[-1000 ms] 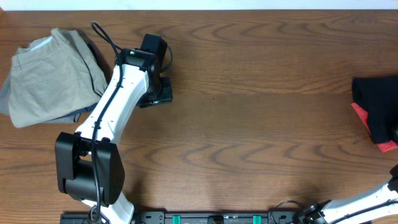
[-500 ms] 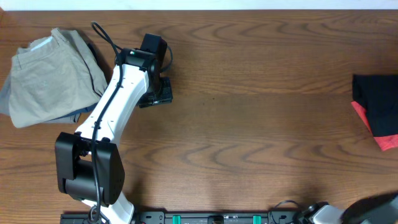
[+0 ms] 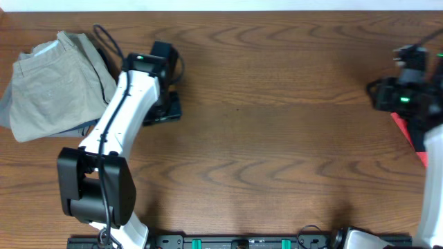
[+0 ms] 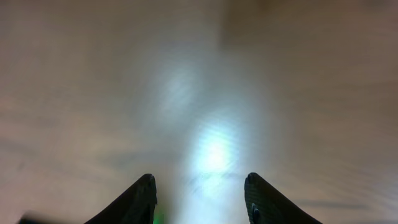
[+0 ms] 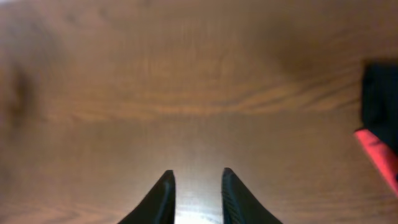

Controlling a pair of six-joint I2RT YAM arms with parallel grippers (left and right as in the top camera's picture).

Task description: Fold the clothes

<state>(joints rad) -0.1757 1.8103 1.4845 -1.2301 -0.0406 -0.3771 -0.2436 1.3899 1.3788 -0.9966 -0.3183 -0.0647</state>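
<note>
The black T-shirt [image 5: 379, 99] shows only as a dark patch at the right edge of the right wrist view. In the overhead view my right arm hides it. My right gripper [image 3: 401, 86], blurred, hangs over the table's right edge above that cloth. In its wrist view the right gripper [image 5: 196, 176] is open and empty over bare wood, left of the shirt. My left gripper [image 3: 165, 109] is at the back left, just right of the khaki pile. In its wrist view the left gripper [image 4: 200, 183] is part open and empty over blurred tabletop.
A beige-khaki garment pile [image 3: 52, 86] lies at the back left corner. A salmon-red cloth [image 3: 403, 130] peeks out beside my right arm and shows under the black cloth in the right wrist view [image 5: 376, 152]. The brown wooden table [image 3: 277, 138] lies between the arms.
My right arm has swung up from the bottom right corner and now covers the black cloth at the right edge. My left gripper has shifted slightly left, toward the khaki pile.
</note>
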